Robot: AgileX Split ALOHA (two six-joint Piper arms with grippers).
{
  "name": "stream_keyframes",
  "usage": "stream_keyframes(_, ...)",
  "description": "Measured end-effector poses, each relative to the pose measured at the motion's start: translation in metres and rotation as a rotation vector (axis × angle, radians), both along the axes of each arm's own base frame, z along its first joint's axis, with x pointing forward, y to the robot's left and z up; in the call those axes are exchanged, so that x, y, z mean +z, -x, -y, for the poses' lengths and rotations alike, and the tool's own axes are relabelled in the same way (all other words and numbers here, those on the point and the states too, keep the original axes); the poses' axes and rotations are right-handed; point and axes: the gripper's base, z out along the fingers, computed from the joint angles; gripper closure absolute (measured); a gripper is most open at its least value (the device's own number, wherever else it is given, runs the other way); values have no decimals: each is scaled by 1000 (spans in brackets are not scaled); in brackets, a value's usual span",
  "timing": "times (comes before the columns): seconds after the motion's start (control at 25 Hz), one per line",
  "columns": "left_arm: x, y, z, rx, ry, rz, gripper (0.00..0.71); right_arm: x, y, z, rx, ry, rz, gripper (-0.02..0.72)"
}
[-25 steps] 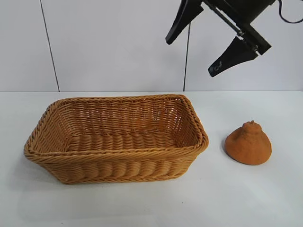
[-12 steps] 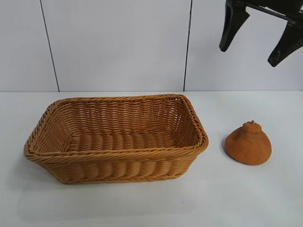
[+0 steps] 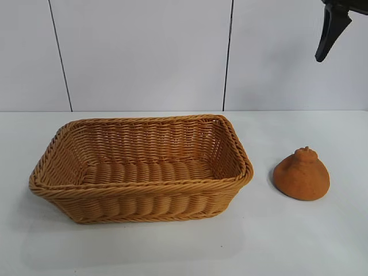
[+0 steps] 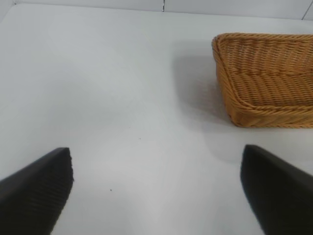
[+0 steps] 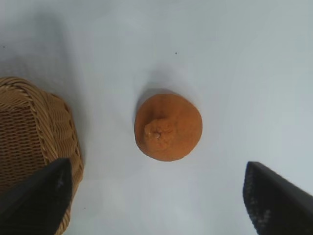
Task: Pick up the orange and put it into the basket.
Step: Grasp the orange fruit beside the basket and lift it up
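Note:
The orange (image 3: 301, 175), a dull orange-brown dome with a knobby nub, sits on the white table to the right of the basket (image 3: 141, 187). The woven tan basket holds nothing. My right gripper (image 5: 156, 196) is open and empty, high above the table with the orange (image 5: 168, 127) below it and a basket corner (image 5: 29, 132) to one side. In the exterior view only one of its black fingers (image 3: 329, 31) shows, at the top right. My left gripper (image 4: 156, 188) is open and empty over bare table, off the far side of the basket (image 4: 266, 81) from the orange.
A white panelled wall (image 3: 144, 54) stands behind the table. Bare white tabletop (image 3: 276, 241) surrounds the basket and the orange.
My right gripper has swung right and up, from above the basket's right end to the top right corner, where only one finger stays in view. Orange and basket have not moved.

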Motion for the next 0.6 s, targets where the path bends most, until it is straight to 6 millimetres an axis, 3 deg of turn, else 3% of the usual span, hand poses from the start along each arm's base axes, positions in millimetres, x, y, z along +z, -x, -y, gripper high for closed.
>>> stream_keyframes(0.28, 0, 0, 0, 0, 0, 1, 47, -53, -15, -29, 55, 9, -61, 52)
stream_keyframes(0.48, 0, 0, 0, 3, -4, 1, 47, -91, -19, -29, 47, 40, -147, 52)
stream_keyframes(0.6, 0, 0, 0, 3, -5, 1, 47, -103, -20, -25, 47, 91, -173, 52)
